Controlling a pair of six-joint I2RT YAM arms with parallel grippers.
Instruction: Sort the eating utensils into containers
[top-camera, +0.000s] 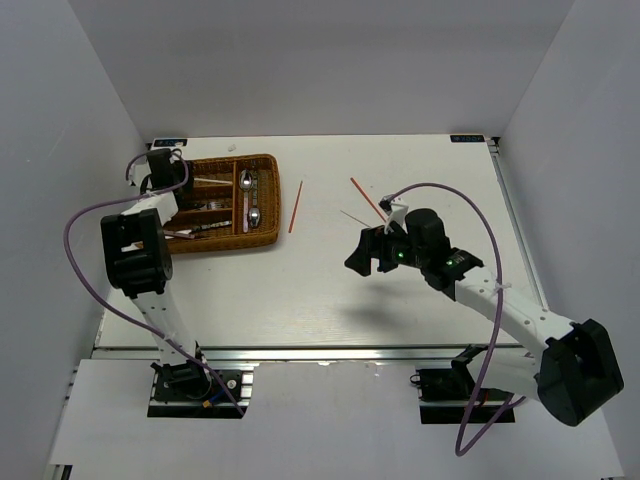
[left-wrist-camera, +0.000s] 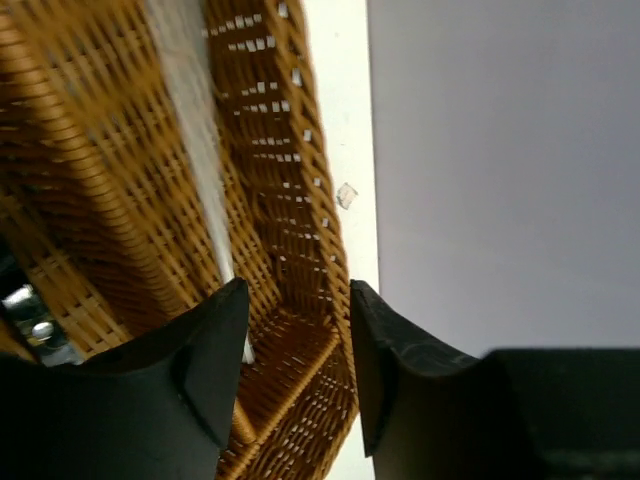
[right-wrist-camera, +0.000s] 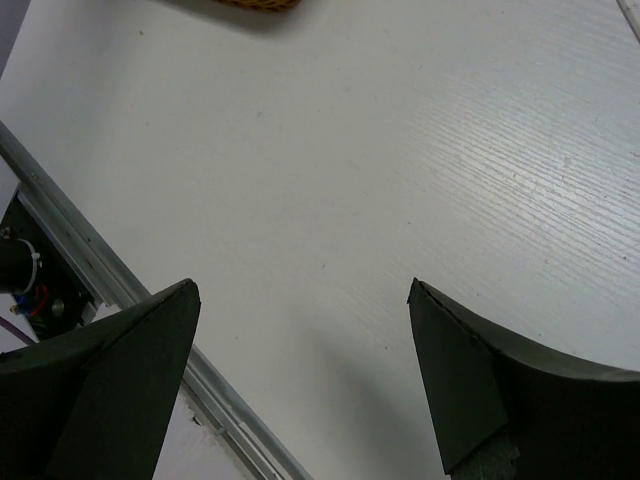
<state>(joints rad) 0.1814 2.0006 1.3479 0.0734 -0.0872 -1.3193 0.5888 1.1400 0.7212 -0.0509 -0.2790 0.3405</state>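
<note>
The brown wicker tray (top-camera: 262, 238) sits at the far left of the table and holds several utensils: two silver spoons (top-camera: 249, 198) in its right compartment and dark- and pale-handled pieces (top-camera: 205, 208) in the others. My left gripper (top-camera: 165, 168) hovers over the tray's far left end, open and empty. In the left wrist view it (left-wrist-camera: 298, 300) frames the tray's weave (left-wrist-camera: 290, 190), with a pale handle (left-wrist-camera: 195, 150) beside the left finger. One red-orange chopstick (top-camera: 295, 207) lies right of the tray and another (top-camera: 368, 197) lies further right. My right gripper (top-camera: 365, 255) is open and empty above bare table (right-wrist-camera: 303, 290).
A thin pale stick (top-camera: 352, 215) lies near the right chopstick. White walls close in the table on the left, back and right. A metal rail (right-wrist-camera: 90, 265) runs along the near edge. The tray's corner (right-wrist-camera: 255, 3) shows at the top of the right wrist view.
</note>
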